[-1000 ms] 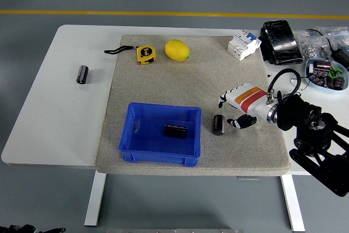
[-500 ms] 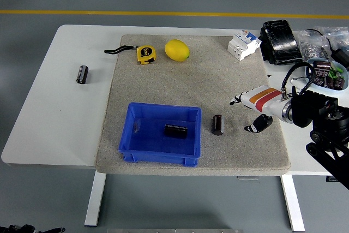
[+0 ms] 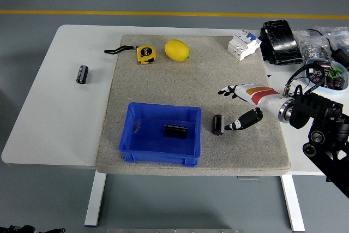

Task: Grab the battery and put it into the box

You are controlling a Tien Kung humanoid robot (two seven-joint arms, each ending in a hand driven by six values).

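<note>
Black cylindrical battery [image 3: 218,124] lying on mat, open right hand [image 3: 244,105] beside

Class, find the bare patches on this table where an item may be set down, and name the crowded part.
Bare mat lies between the lemon and the blue box. The white table is bare around the lone battery at left. The far right corner is crowded: breaker, black pack, parts tray. The right hand, open, hangs beside the battery by the box.
</note>
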